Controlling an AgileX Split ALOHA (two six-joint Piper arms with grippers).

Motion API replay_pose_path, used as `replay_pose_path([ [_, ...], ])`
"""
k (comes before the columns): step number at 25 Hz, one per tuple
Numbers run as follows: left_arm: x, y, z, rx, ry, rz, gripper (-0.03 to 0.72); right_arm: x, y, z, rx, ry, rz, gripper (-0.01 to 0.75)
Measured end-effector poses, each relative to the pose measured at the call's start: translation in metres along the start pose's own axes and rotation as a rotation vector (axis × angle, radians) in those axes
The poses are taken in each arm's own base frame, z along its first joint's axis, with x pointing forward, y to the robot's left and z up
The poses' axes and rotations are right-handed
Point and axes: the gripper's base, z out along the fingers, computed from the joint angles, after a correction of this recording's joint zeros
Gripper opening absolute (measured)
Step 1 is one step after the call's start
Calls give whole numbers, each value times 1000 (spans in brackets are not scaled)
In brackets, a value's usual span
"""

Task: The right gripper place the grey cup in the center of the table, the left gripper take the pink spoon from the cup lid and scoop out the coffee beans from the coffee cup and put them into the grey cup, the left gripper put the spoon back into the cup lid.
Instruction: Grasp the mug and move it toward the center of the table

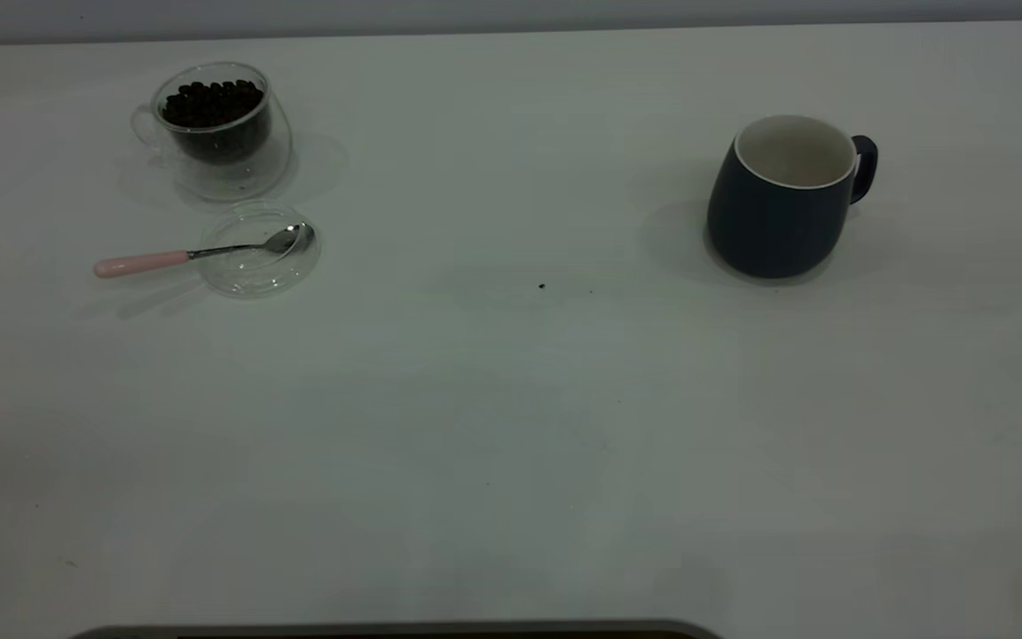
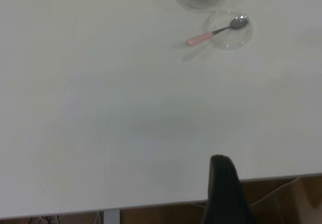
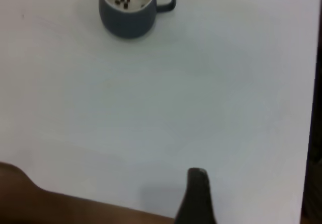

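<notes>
Grey cup (image 1: 782, 200) sits far right, so we'd bring the right gripper (image 3: 197, 196) to its handle squarely (can't tell how open it is). Left gripper (image 2: 226, 191) is parked; same doubt.

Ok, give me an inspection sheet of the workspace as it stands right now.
Surface: white table, a few tiny dark specks near the middle.
Grey cup: upright at the right side, not at the centre; a few coffee beans inside.
Coffee cup: upright at the far left, well filled with beans.
Cup lid: flat on the table just in front of the coffee cup.
Pink spoon: bowl resting in the lid, handle sticking out over the table.
Clutter: nothing seen.
Left gripper: at the table's edge, far from the spoon.
Right gripper: at the table's edge, far from the grey cup.
Cables: some below the table edge in the left wrist view.
Surroundings: pale wall behind the table.
</notes>
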Motion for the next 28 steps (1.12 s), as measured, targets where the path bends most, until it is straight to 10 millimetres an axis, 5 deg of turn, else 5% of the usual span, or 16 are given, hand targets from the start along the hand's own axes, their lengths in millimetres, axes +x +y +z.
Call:
replay_pose_path([
  [9,0,0,0,0,0,0,524,-44,-14,112,-130,285,-276,702],
  [24,0,0,0,1,0,0,524,-38,-16,244,-193,334,-529,648],
  [28,0,0,0,1,0,0,524,-49,-5,275,-223,344,-620,641],
])
